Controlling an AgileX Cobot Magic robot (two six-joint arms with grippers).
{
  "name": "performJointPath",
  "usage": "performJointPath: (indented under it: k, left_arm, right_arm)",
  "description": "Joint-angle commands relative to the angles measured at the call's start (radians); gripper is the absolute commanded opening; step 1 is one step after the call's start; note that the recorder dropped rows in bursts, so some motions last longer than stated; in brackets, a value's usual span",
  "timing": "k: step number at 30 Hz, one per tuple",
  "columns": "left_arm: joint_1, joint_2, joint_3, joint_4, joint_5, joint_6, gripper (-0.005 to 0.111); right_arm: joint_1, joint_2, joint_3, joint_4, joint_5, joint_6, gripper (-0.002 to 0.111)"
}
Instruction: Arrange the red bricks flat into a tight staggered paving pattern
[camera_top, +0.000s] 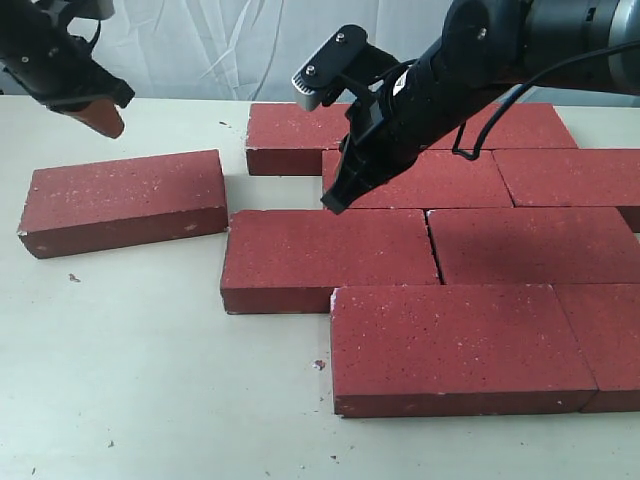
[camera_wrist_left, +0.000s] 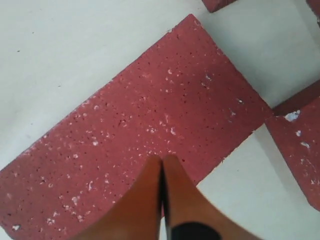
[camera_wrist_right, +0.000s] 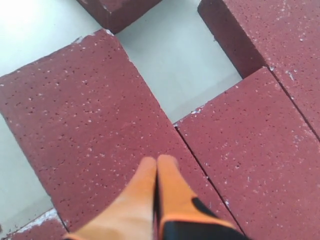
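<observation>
While both arms hang above it, the pale tabletop (camera_top: 150, 400) carries nine red bricks (camera_top: 450, 345), all lying flat. Eight of them form a paved group on the right side of the exterior view, in four staggered rows of two whose right ends, except the back row's, run to the frame edge. Most seams are tight, though a narrow dark gap shows between the two bricks of the third row from the back. The lone brick (camera_top: 125, 200) (camera_wrist_left: 150, 125) lies on the left, slightly skewed, with its near right corner touching or almost touching the group.

The black right arm (camera_top: 470, 70) reaches across the back rows from the upper right. Its right hand (camera_top: 335, 198) (camera_wrist_right: 156, 162) is clenched on nothing, orange fingers (camera_wrist_right: 137, 195) pressed together, tips above the left end of the second row; they are not touching the brick.

The left hand (camera_top: 100, 115) (camera_wrist_left: 161, 162) is likewise clenched and empty, raised over the far edge of the lone brick and not touching it.

Small red crumbs (camera_top: 74, 277) dot the tabletop.
</observation>
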Motion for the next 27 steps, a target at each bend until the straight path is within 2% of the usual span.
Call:
performJointPath:
  k: [1, 7, 11, 16, 19, 22, 27]
  left_arm:
    - [-0.001, -0.131, 0.214, 0.011, -0.188, -0.009, 0.000]
    - [0.031, -0.261, 0.487, 0.013, -0.420, -0.010, 0.000]
    - [0.073, -0.308, 0.596, 0.020, -0.541, -0.010, 0.000]
    - [0.142, -0.322, 0.644, 0.031, -0.586, 0.013, 0.000]
    - [0.203, -0.318, 0.665, 0.035, -0.669, 0.009, 0.000]
    - [0.257, -0.302, 0.680, -0.027, -0.733, 0.006, 0.000]
    - [0.288, -0.237, 0.680, -0.032, -0.783, 0.010, 0.000]
  right_arm:
    - [-0.004, 0.000, 0.003, 0.002, -0.011, -0.003, -0.001]
    - [-0.004, 0.000, 0.003, 0.008, -0.011, -0.003, -0.001]
    - [-0.004, 0.000, 0.003, 0.008, -0.016, -0.003, -0.001]
    - [-0.004, 0.000, 0.003, 0.018, -0.017, -0.003, -0.001]
    - [-0.004, 0.000, 0.003, 0.028, -0.019, -0.003, -0.001]
    - [-0.004, 0.000, 0.003, 0.028, -0.019, -0.003, -0.001]
    - [-0.004, 0.000, 0.003, 0.030, -0.022, -0.003, -0.001]
